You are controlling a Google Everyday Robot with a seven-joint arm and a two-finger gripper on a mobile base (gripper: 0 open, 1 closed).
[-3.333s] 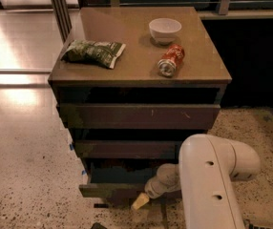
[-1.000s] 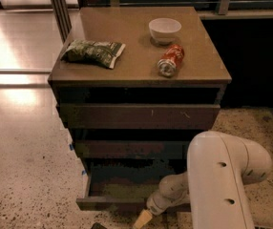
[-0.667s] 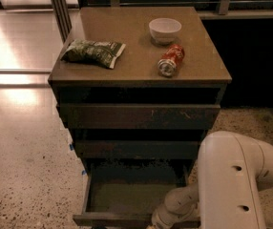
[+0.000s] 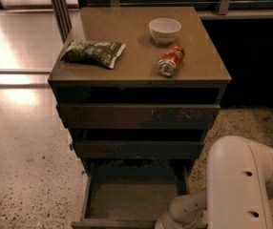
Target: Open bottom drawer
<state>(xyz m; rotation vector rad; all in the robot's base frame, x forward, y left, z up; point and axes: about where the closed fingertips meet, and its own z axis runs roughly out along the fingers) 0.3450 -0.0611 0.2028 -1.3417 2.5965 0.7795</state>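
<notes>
The bottom drawer (image 4: pixel 132 199) of the dark-brown cabinet stands pulled far out toward me, showing its dull grey-brown inner floor; its front runs along the lower frame edge. The middle drawer front (image 4: pixel 139 149) and the wide top drawer front (image 4: pixel 139 116) are shut above it. My white arm (image 4: pixel 239 185) fills the lower right. Its wrist reaches down to the drawer's front right corner, where the gripper (image 4: pixel 161 224) is cut off by the frame edge.
On the cabinet top (image 4: pixel 127 37) lie a green snack bag (image 4: pixel 93 52), a white bowl (image 4: pixel 164 29) and a red soda can (image 4: pixel 171 60) on its side. Speckled floor lies left and right; blue tape marks (image 4: pixel 72 147) sit by the cabinet's left side.
The bottom drawer has slid further out toward me, and my arm and gripper have drawn back and down with it, toward the lower frame edge.
</notes>
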